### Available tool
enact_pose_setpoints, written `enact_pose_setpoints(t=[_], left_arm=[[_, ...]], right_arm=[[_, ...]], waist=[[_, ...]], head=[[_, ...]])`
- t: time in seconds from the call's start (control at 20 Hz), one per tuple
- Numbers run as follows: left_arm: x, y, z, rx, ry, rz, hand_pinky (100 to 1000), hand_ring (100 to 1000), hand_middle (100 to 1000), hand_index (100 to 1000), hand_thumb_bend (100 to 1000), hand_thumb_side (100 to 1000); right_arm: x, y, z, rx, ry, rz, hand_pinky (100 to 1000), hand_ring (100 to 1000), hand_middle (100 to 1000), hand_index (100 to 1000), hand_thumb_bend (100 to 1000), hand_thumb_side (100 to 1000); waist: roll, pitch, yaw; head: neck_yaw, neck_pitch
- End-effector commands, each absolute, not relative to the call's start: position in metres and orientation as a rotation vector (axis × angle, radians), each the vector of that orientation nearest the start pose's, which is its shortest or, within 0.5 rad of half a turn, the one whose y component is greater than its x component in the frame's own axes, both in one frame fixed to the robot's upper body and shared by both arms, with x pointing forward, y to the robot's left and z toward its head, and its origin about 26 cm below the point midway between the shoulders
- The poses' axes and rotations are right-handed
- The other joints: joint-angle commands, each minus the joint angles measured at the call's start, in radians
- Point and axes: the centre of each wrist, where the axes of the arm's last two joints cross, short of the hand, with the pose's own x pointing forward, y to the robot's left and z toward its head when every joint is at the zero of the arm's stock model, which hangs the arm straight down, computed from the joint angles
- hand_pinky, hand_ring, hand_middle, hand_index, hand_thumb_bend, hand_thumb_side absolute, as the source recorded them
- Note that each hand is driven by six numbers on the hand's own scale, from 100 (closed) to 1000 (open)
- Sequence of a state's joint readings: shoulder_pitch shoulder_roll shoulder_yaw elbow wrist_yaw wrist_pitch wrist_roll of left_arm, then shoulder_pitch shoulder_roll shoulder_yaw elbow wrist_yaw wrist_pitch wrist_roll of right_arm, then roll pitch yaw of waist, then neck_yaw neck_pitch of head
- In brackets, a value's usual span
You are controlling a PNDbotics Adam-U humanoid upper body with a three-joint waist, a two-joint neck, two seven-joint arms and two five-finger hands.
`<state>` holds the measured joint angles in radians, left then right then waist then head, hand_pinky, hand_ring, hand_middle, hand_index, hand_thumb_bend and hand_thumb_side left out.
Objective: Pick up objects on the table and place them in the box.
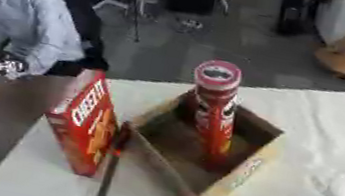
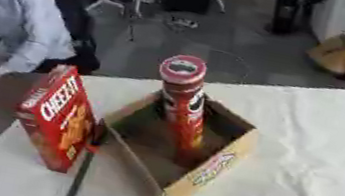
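- The red cracker box stands upright on the white tablecloth, just left of the open cardboard box, its long axis vertical and nearly touching the flap.
- The tall red chip can already stands upright inside the cardboard box.
- Neither robot hand shows in either view, so I cannot tell how open they are.
- The cracker box lies on the left, so the left arm looks the likelier reach.

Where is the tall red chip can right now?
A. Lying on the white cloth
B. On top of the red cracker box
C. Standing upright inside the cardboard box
C: the chip can stands upright with its base down inside the open cardboard box.
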<state>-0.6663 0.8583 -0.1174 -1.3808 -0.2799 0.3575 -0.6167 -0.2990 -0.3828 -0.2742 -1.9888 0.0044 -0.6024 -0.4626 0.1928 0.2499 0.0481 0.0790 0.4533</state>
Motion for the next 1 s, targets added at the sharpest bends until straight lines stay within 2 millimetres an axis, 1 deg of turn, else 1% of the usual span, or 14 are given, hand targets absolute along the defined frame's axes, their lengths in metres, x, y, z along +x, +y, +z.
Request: enact_pose_setpoints(t=[0.05,0.1,0.25,0.3,0.45,0.5,0.7,1.0], left_arm=[[0.3839,0.3954,0.2806,0.664,-1.186,-1.001,1000,1000,1000,1000,155,1000],[0.3842,0.3966,0.2802,0.663,-1.178,-1.000,1000,1000,1000,1000,130,1000],[0.3859,0.3992,0.2796,0.653,-1.150,-1.004,1000,1000,1000,1000,143,1000],[0.3863,0.3995,0.2796,0.648,-1.142,-1.009,1000,1000,1000,1000,115,1000],[0.3872,0.3996,0.2802,0.632,-1.129,-1.019,1000,1000,1000,1000,113,1000],[0.3874,0.3990,0.2802,0.625,-1.127,-1.023,1000,1000,1000,1000,100,1000],[0.3876,0.3962,0.2814,0.594,-1.119,-1.029,1000,1000,1000,1000,100,1000],[0.3869,0.3907,0.2852,0.584,-1.113,-1.046,1000,1000,1000,1000,100,1000]], right_arm=[[0.2885,-0.3366,0.2355,0.553,3.177,0.285,888,900,656,642,100,1000],[0.2885,-0.3365,0.2354,0.554,3.178,0.285,888,900,656,642,100,1000],[0.2886,-0.3365,0.2357,0.557,3.179,0.286,888,900,656,642,100,1000],[0.2886,-0.3365,0.2358,0.557,3.179,0.285,888,900,655,642,100,1000],[0.2886,-0.3365,0.2361,0.560,3.180,0.284,888,900,655,642,100,1000],[0.2887,-0.3364,0.2362,0.561,3.181,0.283,887,900,655,643,100,1000],[0.2888,-0.3364,0.2371,0.567,3.182,0.282,887,900,655,643,100,1000],[0.2890,-0.3360,0.2378,0.568,3.182,0.283,887,899,654,641,100,1000]], waist=[[-0.006,-0.019,0.000],[-0.006,-0.019,-0.001],[-0.003,-0.018,0.000],[-0.002,-0.018,0.001],[0.001,-0.017,0.003],[0.003,-0.016,0.004],[0.009,-0.014,0.005],[0.012,-0.013,0.004]], head=[[0.006,-0.009],[0.007,-0.009],[0.008,-0.008],[0.009,-0.007],[0.010,-0.007],[0.009,-0.006],[0.006,-0.004],[0.008,-0.004]])
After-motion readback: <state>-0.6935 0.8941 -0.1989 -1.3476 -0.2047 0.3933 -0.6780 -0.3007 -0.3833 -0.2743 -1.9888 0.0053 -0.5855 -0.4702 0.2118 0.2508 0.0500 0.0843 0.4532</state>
